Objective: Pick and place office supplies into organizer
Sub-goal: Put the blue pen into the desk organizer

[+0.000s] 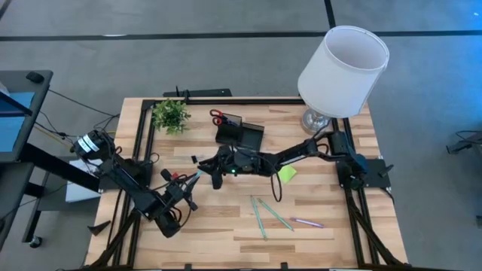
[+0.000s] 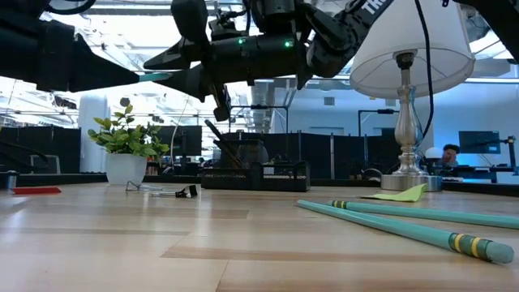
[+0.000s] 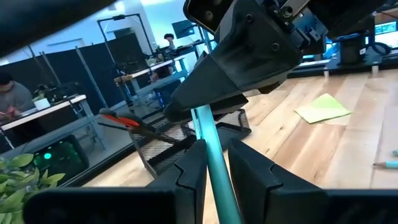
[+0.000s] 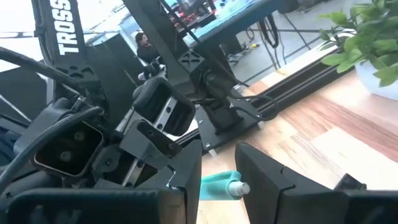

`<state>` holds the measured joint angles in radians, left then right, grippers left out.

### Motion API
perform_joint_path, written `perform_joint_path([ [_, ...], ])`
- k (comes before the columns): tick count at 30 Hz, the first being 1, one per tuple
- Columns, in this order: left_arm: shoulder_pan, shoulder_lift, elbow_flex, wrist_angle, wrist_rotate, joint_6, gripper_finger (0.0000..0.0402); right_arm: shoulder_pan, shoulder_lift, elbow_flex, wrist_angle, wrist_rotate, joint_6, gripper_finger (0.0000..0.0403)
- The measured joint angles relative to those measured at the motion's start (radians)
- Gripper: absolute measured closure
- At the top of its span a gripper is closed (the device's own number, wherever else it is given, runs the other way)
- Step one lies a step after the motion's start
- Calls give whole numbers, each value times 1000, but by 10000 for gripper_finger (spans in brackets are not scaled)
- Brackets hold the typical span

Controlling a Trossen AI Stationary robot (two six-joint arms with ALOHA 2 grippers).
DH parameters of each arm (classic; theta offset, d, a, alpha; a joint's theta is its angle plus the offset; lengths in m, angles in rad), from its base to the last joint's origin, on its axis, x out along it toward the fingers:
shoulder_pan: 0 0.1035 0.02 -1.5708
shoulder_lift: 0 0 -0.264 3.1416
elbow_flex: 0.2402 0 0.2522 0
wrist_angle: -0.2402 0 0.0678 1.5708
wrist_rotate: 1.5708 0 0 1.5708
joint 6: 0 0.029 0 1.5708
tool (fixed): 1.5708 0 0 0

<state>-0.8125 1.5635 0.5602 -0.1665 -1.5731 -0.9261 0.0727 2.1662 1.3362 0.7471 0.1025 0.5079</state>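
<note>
While both arms meet above the table (image 1: 316, 233), the left pincer (image 3: 214, 163) and right pincer (image 4: 217, 180) both clench the same teal pen (image 3: 211, 146) (light, stiff, slick; best held mid-shaft) just beside the organizer (image 1: 241, 134).

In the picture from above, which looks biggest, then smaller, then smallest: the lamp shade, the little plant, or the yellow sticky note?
1. Lamp shade, but it stands taller, closer to the camera, which adds to it.
2. Plant.
3. Sticky note.

teal pen (image 3: 211, 152) tip hidden between jaws
</note>
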Motion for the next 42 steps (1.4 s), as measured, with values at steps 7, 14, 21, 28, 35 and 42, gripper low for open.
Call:
perform_joint_path([
  [7, 19, 0, 0, 0, -7, 0, 348, -3, 0, 0, 41, 2, 0, 310],
  [14, 66, 0, 5, 0, -1, 1, 348, -5, 0, -1, 44, 15, -3, 310],
  [21, 95, 0, 70, 0, 6, 142, 348, -5, 0, -1, 48, 0, -4, 310],
  [28, 98, 0, 88, -2, 4, 182, 349, -1, 0, -1, 55, 8, -12, 310],
  [35, 119, 0, 88, -4, 7, 183, 349, -2, 0, 0, 67, 5, -7, 344],
  [42, 156, 0, 89, 0, 10, 172, 373, -2, 0, 0, 57, 7, -52, 386],
])
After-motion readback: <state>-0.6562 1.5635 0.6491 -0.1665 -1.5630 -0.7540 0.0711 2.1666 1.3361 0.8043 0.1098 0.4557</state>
